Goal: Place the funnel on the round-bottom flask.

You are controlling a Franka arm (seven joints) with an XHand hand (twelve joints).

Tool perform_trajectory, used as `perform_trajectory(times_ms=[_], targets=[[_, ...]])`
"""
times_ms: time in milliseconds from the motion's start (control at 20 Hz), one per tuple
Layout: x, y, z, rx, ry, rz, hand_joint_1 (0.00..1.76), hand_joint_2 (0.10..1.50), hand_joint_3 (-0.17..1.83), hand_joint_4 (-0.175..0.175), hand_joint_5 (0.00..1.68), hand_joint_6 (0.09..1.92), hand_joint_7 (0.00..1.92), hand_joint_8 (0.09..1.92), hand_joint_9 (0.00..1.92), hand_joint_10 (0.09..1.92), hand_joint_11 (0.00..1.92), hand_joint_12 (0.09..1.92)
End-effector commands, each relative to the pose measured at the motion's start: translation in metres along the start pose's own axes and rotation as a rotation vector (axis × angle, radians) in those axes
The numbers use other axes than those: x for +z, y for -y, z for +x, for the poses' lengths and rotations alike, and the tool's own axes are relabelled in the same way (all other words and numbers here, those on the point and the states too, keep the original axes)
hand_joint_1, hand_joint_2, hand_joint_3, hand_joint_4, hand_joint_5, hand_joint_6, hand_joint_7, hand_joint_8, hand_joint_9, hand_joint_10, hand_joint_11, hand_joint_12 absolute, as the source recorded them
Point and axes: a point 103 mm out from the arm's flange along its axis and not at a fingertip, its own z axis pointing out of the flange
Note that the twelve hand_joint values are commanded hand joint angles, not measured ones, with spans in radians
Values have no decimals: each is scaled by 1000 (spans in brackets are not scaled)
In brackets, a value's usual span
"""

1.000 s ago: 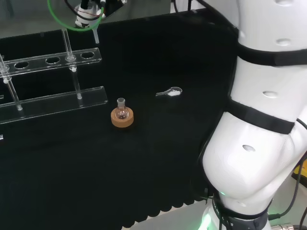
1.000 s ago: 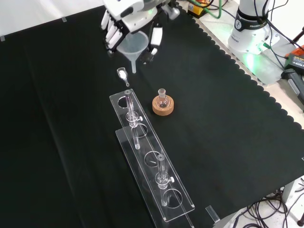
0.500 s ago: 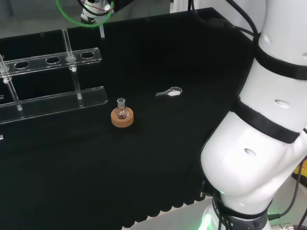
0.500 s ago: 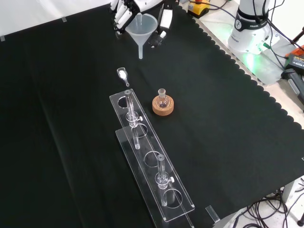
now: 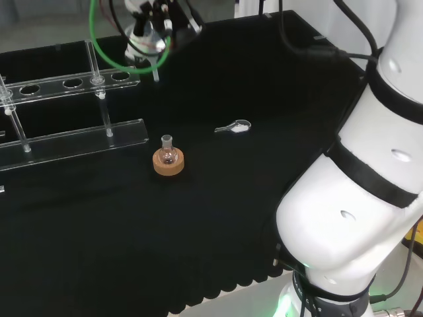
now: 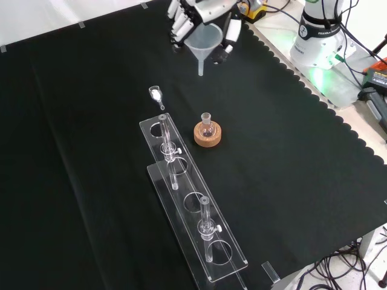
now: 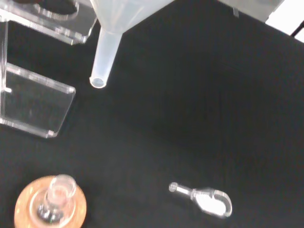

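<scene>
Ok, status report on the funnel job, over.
Hand shut on funnel, held aloft. Round-bottom flask on cork ring, neck open. Nothing blocking; small scoop off to the side.

A robotics lab with chemistry glassware: a desk (image 6: 290,157) draped in black cloth, a clear test-tube rack (image 6: 192,208), a small round-bottom flask (image 6: 207,127) on a cork ring (image 6: 207,136), a bolted-down white arm base (image 6: 319,33), loose cables (image 6: 357,266).

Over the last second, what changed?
The hand, shut on the funnel, carried it to the right and up in the front view, raised above the cloth. Nothing was let go. The flask on its cork stand, the scoop and the rack stayed put.
</scene>
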Motion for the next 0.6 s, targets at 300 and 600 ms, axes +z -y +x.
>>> perform_trajectory(times_ms=[300, 600], targets=[[25, 21, 32, 39, -20, -13, 821, 758, 557, -78, 955, 746, 1024, 784, 1395, 368, 1011, 968], [45, 12, 35, 33, -14, 17, 823, 758, 559, -82, 955, 748, 1022, 786, 1397, 365, 1019, 961]])
